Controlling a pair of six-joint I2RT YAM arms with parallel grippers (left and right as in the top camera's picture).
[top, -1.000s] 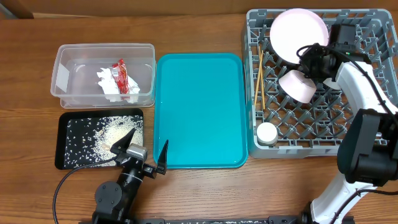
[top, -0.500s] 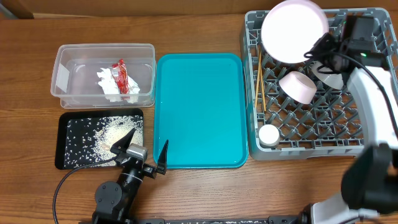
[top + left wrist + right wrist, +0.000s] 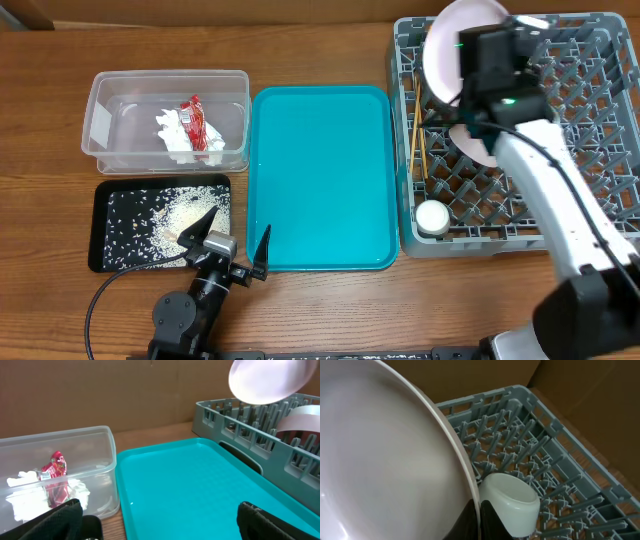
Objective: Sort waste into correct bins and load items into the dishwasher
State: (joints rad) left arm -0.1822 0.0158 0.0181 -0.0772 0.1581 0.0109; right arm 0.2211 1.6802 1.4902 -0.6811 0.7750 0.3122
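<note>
Writing is scarce: the red snack wrapper [image 3: 197,120] carries print too small for me to read, and the white sticker [image 3: 100,125] on the left wall of the clear tub [image 3: 170,77] shows no letters I can make out. My right end effector [image 3: 479,519] is clenched on the rim of the one white plate [image 3: 445,45], which I hold on edge, tilted, over the far left corner of the grey dish rack [image 3: 590,100]; from the left wrist view its pink underside hangs in the air above the rack wall. My left end effector [image 3: 240,222] is released, fingers spread wide and grasping nothing, at the near edge of the bench [image 3: 50,60] between the black tray [image 3: 98,262] and the teal tray [image 3: 320,180]. Counting the rest: in the rack lie one pink-backed bowl [image 3: 463,140], partly hidden under my right arm, one white bowl, one small white cup [image 3: 431,215] in the near left corner, and one pair of wooden chopsticks [image 3: 415,140] along the left side. The tub holds one wrapper and one crumpled white tissue [image 3: 170,128], touching each other. Loose rice scraps [image 3: 170,215], too many to count, are scattered over the black tray. That makes two bins, one teal tray and one rack.
</note>
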